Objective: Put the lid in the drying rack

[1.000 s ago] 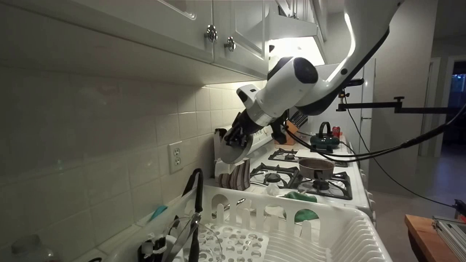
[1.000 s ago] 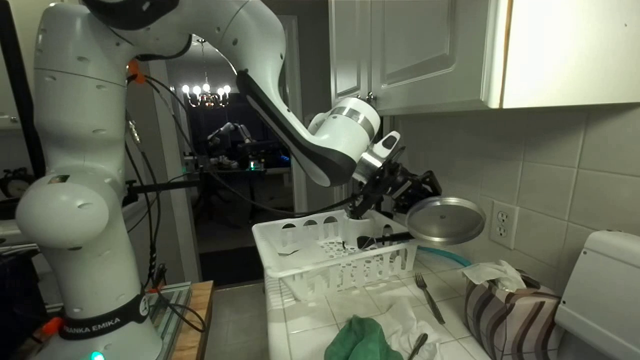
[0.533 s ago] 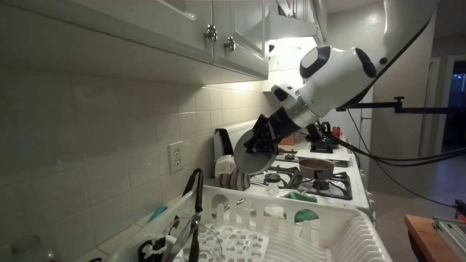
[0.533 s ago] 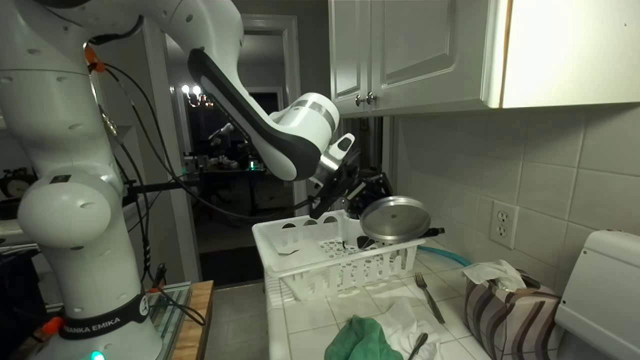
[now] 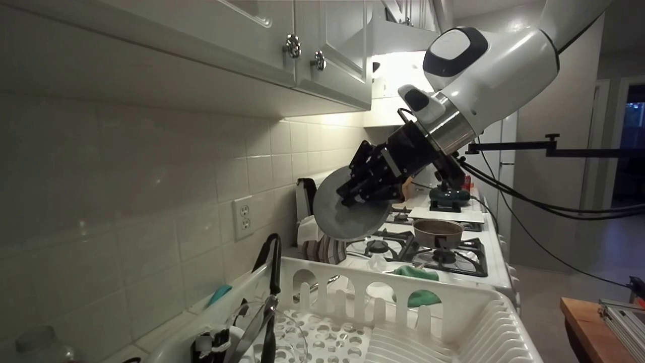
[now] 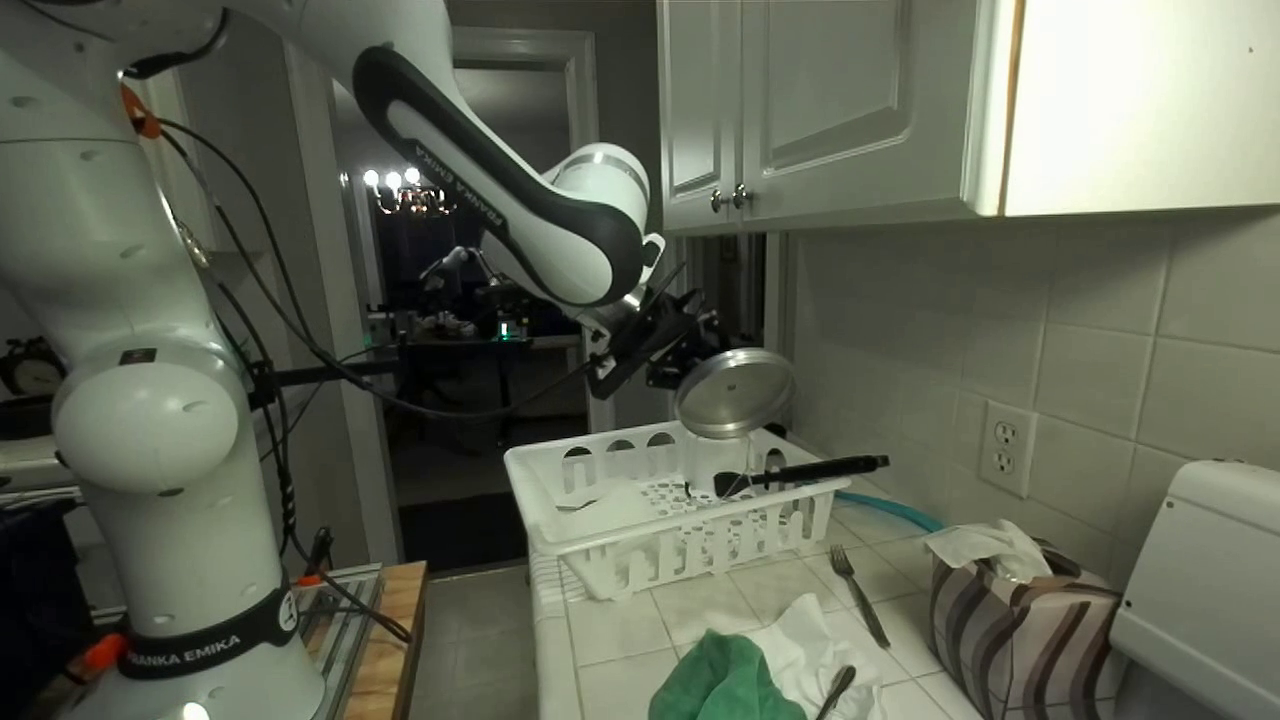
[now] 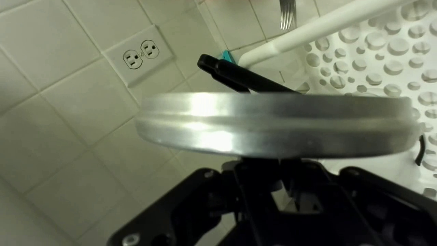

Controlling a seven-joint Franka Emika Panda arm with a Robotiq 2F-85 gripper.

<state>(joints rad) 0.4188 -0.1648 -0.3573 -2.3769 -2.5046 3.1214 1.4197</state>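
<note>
— In an exterior view, what is showing, left to right?
— A large white plastic dish rack (image 6: 690, 517) is standing on the white tiled counter (image 6: 620, 635). A black two-fingered gripper (image 6: 682, 368), its jaws standing nearly together, is holding a round silver metal lid (image 6: 735, 398), which is hanging tilted, higher than the rim.
— Progress?
— Pickup is looking complete; lowering and release are awaiting execution. Whether the lid is hanging directly over the rack is proving impossible to tell.

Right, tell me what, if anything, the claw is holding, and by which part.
The claw holds the silver lid at the centre of its outer face, probably by the knob, though the contact itself is hidden.
</note>
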